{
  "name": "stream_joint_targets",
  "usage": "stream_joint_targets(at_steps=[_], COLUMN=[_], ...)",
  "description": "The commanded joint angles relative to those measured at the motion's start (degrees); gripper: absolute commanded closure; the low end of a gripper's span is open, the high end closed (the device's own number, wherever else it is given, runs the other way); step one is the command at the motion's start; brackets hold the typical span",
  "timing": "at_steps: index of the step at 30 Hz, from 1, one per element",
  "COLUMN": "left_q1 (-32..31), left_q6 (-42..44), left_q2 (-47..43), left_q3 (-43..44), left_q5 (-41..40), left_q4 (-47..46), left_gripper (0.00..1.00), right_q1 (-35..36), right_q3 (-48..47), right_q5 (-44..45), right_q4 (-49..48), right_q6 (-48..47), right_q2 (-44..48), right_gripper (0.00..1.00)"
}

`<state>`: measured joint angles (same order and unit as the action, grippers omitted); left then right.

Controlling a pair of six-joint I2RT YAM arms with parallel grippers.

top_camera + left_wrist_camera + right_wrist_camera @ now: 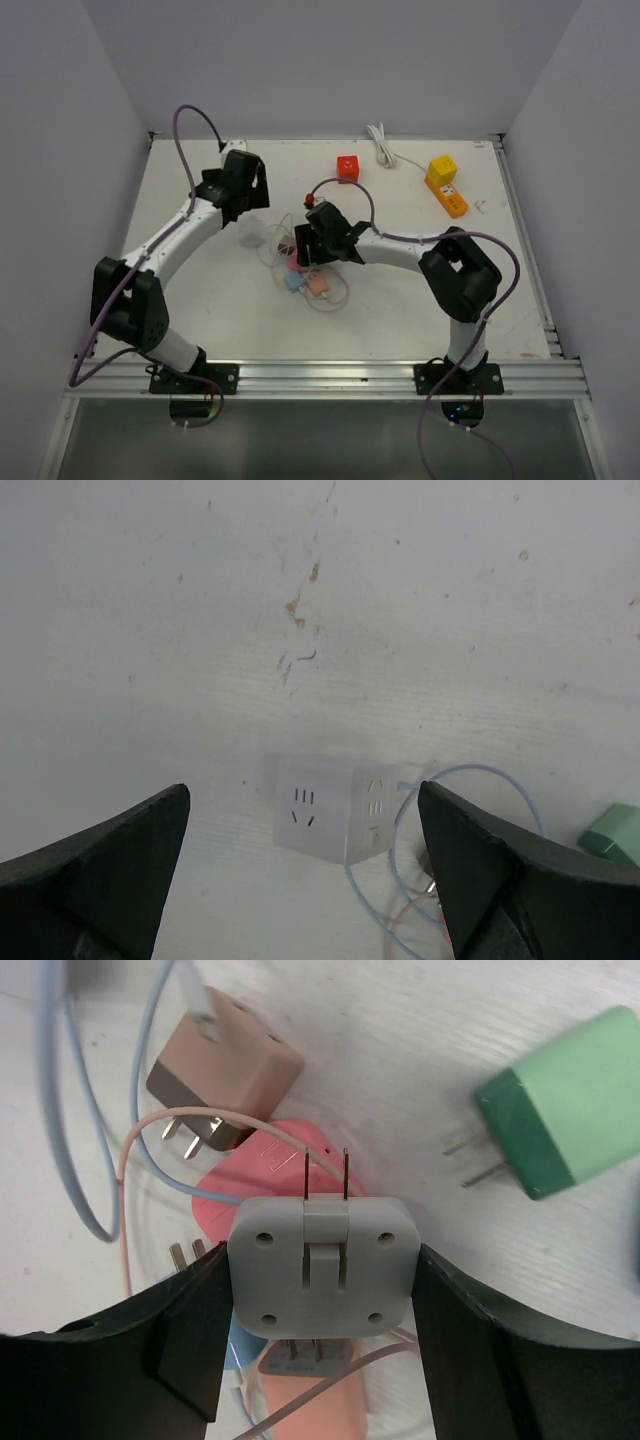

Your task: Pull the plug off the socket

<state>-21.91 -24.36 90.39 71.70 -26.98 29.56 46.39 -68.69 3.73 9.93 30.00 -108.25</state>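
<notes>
On the worktop [400, 310], a white cube socket [318, 812] is sitting below the left fingers [100, 880], its slotted faces showing. Those fingers are standing spread wide, one on each side of the socket and touching nothing. Near the middle of the worktop, apart from the socket, the right fingers [150, 1360] are pinching a grey plug [320, 1260] by its two sides. Its two prongs are showing bare and pointing away from the wrist. The plug is hanging over a pink charger [250, 1185], with a brown adapter [225, 1070], a green charger [560, 1100] and a looping blue cable [60, 1110] lying around it.
</notes>
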Motion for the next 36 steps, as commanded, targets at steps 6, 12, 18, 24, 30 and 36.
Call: stream_joint_targets(at_steps=[6,12,18,24,30,36], left_q1=[5.03,6.27,6.27,6.27,6.27,6.27], left_q6=[2.56,4.32,5.55,6.34,6.78,7.05], left_q2=[-13.74,-22.61,-31.23,-32.73,-33.08,-34.23], left_q3=[2.48,-1.99,-13.42,-19.23,-20.11,-20.72], left_q5=[7.37,8.52,10.55,12.30,11.96,8.00], left_q4=[-1.52,-4.67,-11.62,-14.09,-13.22,-12.51], left_gripper=[0.00,0.00,0.01,0.00,0.00,0.00], right_q1=[1.07,0.81,-6.02,-19.28,-33.52,-44.00], right_q3=[-8.91,-10.85,-7.18,-0.76,1.01,-1.62], right_q5=[-1.97,1.35,8.13,14.02,15.27,12.18], right_q4=[4.47,8.78,11.34,9.67,6.07,2.90], right_q6=[-2.57,-6.17,-8.64,-8.56,-5.57,-2.58], right_q2=[-0.65,4.09,10.59,14.64,14.03,8.50], right_gripper=[0.19,0.07,0.05,0.05,0.07,0.07])
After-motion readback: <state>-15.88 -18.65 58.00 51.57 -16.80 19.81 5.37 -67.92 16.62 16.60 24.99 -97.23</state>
